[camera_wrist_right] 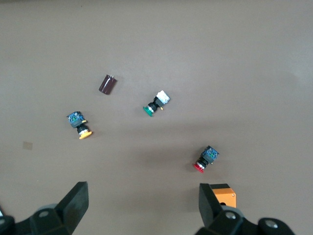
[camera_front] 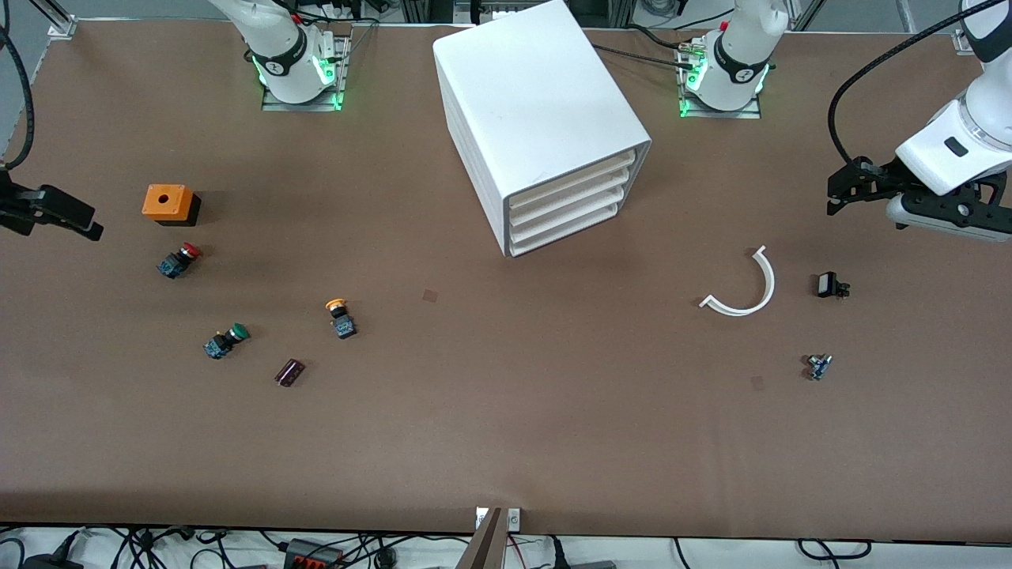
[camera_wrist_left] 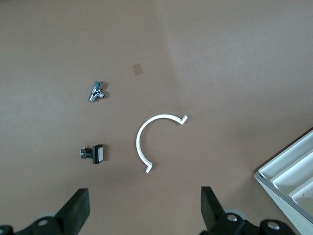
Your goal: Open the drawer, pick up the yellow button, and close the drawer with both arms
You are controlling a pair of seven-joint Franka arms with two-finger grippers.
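Opening the shut top drawer (camera_front: 571,183) called for both empty, spread grippers, left gripper (camera_front: 840,190) and right gripper (camera_front: 75,217), hovering at the table's ends, with neither yet hooking its front edge.

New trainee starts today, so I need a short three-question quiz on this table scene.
1. True or false: the topmost shallow white plastic drawer of the white boxy cabinet is pulled out.
2. Which cap colour lies nearest the orange box: A red, B green, C orange-yellow?
3. Fill in: both the left tool and the right tool hang ____ above the table.

Key: 1 false, it is shut. 2 A, the red-capped button. 3 open.
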